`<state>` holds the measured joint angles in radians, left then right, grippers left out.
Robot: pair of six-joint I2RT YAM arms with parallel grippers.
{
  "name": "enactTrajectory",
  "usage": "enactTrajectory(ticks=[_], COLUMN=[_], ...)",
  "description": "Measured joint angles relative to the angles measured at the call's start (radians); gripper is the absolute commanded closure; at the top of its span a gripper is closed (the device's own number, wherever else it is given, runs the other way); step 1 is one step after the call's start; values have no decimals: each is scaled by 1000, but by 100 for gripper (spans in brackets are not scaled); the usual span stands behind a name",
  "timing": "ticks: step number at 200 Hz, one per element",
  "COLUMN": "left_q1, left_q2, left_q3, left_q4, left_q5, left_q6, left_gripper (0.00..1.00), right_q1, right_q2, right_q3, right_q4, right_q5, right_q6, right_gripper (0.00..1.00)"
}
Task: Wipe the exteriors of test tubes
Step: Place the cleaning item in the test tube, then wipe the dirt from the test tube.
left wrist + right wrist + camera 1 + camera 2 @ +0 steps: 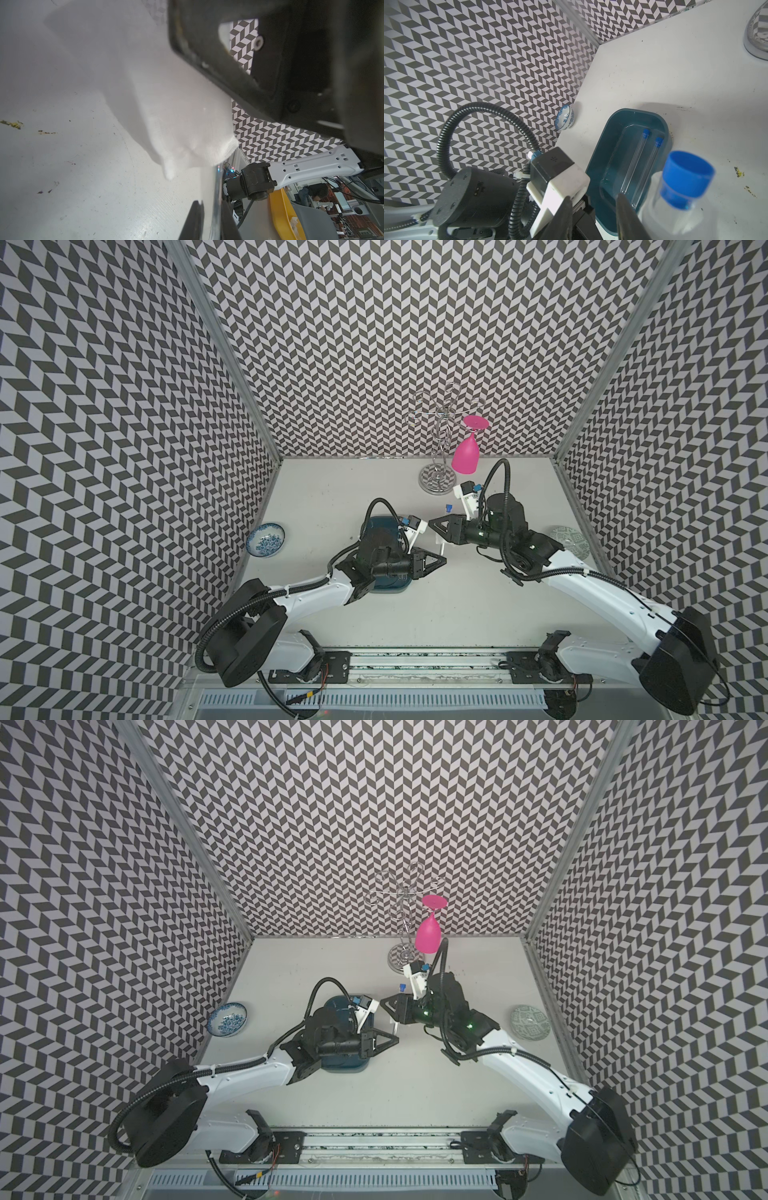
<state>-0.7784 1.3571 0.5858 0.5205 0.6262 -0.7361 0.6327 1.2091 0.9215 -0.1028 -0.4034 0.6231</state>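
Held test tube [683, 187]: clear with a blue cap, roughly upright with the cap on top. It was raised over the table just beside the tray, between the two gripper tips.
Left gripper [441, 562]: pressed together on the lower end of that tube. In the left wrist view the glass ran up from between its fingers [194, 220].
Right gripper [592, 196]: jaws parted, with the background visible through the gap. The tube stood just outside one finger, not between the two.
White tissue [182, 124]: hung against the right gripper's finger, close by the tube. Whether anything pinched it, or whether it touched the glass, could not be told.
Two more test tubes [635, 164]: lay side by side and parallel in the tray, blue caps at the same end.
Teal tray [602, 145]: sat on the table left of centre, largely covered by the left arm in both top views.
Table [332, 497]: white and scuffed, with small dark and yellow specks.
Chrome wire glass rack [436, 481]: stood at the back of the table, behind the right gripper.
Pink wine glass [466, 454]: hung upside down from the rack, foot uppermost.
Blue-and-white bowl [266, 540]: sat near the left wall, well apart from the tray.
Green patterned plate [528, 1022]: sat near the right wall, beside the right arm.
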Motion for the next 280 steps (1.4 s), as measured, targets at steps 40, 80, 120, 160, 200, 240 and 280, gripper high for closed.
enactTrajectory(ticks=[40,80,120,160,200,240,280], left_q1=[0,3,9,13,13,20,29], left_q2=[4,4,4,4,4,4,2], left_q3=[0,0,0,0,0,-1,-12], left_q4=[6,9,9,8,0,4,47], left_q5=[0,0,0,0,-2,-5,-11], left_q6=[-5,-7,-10,-10,-10,-18,-27], left_gripper=[85,85,84,84,84,84,84], right_q1=[0,0,0,0,4,5,0], right_q2=[-54,-149,-155,-90,-58,-28,-5], right_q3=[29,9,-90,-153,-171,-161,-119], right_q4=[-48,-50,-53,-39,42,89,110], right_q5=[10,63,101,74,52,72,110], right_q6=[-5,-5,-1,16,36,30,-5], right_gripper=[63,63,63,65,79,80,80])
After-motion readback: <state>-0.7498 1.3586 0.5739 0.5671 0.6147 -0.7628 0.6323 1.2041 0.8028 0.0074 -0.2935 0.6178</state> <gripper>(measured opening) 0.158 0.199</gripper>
